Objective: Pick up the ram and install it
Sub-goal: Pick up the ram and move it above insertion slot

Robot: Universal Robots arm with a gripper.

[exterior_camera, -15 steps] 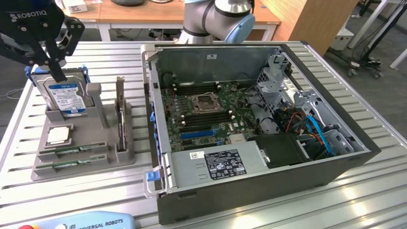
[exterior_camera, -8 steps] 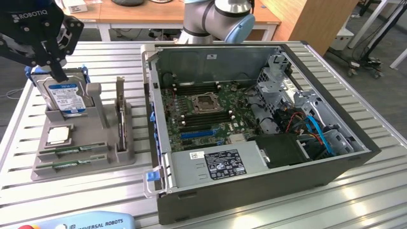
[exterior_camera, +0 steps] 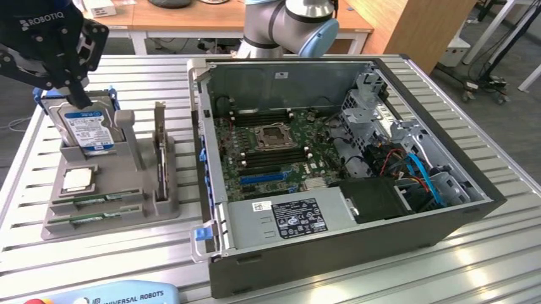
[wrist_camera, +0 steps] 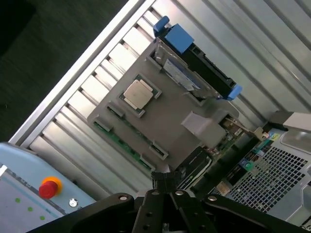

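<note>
ram sticks (exterior_camera: 95, 200) 2 in holder (exterior_camera: 127, 220) | hard drive (exterior_camera: 87, 130) 1 | processor (exterior_camera: 76, 180) 1 | end effector (exterior_camera: 82, 100) pressed together, empty

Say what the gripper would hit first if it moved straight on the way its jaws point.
Probably the grey tray near the ends of the ram sticks: the gripper, jaws shut, points down there. Depth is unclear; it might land on a ram stick instead.

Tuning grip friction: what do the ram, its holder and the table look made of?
Ram: green circuit board with small dark chips, matte; likely fibreglass laminate. Holder: uniform matte grey, looks like moulded or printed plastic. Table: silvery slotted profiles with bright glare, probably bare aluminium.
</note>
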